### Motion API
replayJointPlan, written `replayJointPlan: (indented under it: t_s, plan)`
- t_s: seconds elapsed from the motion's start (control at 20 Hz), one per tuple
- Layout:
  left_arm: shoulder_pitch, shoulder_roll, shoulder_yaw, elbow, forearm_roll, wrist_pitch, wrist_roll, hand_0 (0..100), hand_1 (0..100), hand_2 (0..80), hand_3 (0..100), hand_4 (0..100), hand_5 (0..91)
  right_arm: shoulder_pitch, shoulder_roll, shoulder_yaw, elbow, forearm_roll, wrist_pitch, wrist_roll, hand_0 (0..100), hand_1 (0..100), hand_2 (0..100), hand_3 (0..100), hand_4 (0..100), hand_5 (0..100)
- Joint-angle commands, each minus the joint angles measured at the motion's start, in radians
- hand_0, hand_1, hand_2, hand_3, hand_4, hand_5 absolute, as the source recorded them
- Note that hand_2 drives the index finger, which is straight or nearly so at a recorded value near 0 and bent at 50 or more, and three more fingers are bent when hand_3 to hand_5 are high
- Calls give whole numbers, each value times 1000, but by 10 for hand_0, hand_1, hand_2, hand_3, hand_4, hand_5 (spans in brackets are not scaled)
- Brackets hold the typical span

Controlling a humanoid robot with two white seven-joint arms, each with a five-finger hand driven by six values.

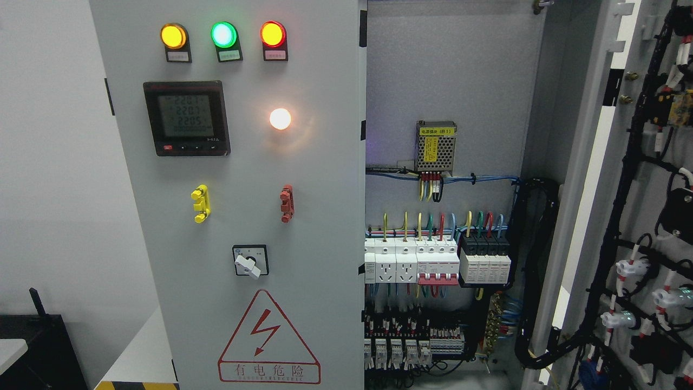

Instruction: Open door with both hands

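Head view: A grey electrical cabinet fills the frame. Its left door (pixel 238 216) is closed and faces the camera. Its right door (pixel 644 216) stands swung wide open at the picture's right, inner face showing, with black cable bundles (pixel 617 206) and white connectors running along it.

On the closed door: yellow lamp (pixel 174 36), green lamp (pixel 223 34) and red lamp (pixel 273 33) in a row at the top, all lit. Below them a digital meter (pixel 186 118) with a lit display, and a glowing white lamp (pixel 280 118) to its right. Lower, a yellow handle (pixel 201 203) and a red handle (pixel 286 203), then a rotary switch (pixel 249 261), then a red triangular warning sign (pixel 268 338).

The exposed interior shows a mesh-cased power supply (pixel 436 146) on the back panel and a row of breakers (pixel 438 262) beneath it with coloured wires.

Neither robot hand nor arm appears in the frame; their finger state cannot be told.
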Motion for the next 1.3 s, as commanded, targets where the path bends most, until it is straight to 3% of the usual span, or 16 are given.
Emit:
replayJointPlan:
  t_s: [0.0,0.45,0.9,1.25]
  plan:
    - [160,-142,209,375,-132,-37,-2,0,0,0,0,31,0,0,0,0,0,0,0,1,107,0,0,0,0,0]
    - [143,-349,213,745,-284,-210,-2,0,0,0,0,30,0,0,0,0,0,0,0,1,107,0,0,0,0,0]
    - [132,-516,250,972,-308,-250,7,0,0,0,0,30,0,0,0,0,0,0,0,1,107,0,0,0,0,0]
    - [23,-679,273,1249,-307,-250,13,0,0,0,0,30,0,0,0,0,0,-2,0,1,106,0,0,0,0,0]
